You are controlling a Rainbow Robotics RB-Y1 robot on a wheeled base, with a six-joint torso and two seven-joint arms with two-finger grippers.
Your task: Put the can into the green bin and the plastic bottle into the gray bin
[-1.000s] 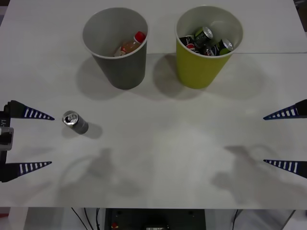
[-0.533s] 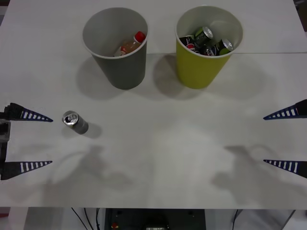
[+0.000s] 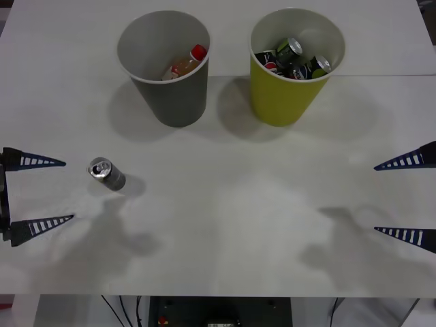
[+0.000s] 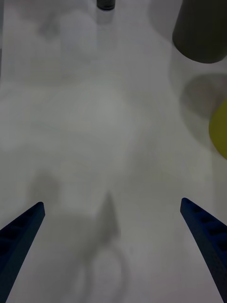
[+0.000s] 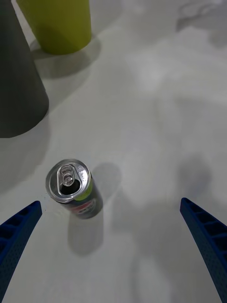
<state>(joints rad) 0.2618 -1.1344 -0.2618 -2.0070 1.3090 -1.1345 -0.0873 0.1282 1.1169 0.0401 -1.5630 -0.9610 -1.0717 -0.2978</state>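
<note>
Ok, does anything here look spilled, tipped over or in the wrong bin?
Nothing stands out. The small dark can stands upright on the white table, ahead of the open left gripper. The red-capped plastic bottle lies in the gray bin; the green bin holds cans. The right gripper waits open.

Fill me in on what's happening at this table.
A two-armed robot is sorting drink containers into two bins. The plastic bottle already lies in the gray bin, and several cans sit in the green bin. One can stands upright on the table, untouched. The left end effector is open beside it, nothing held. The right end effector waits open at the table's right side, also empty.
</note>
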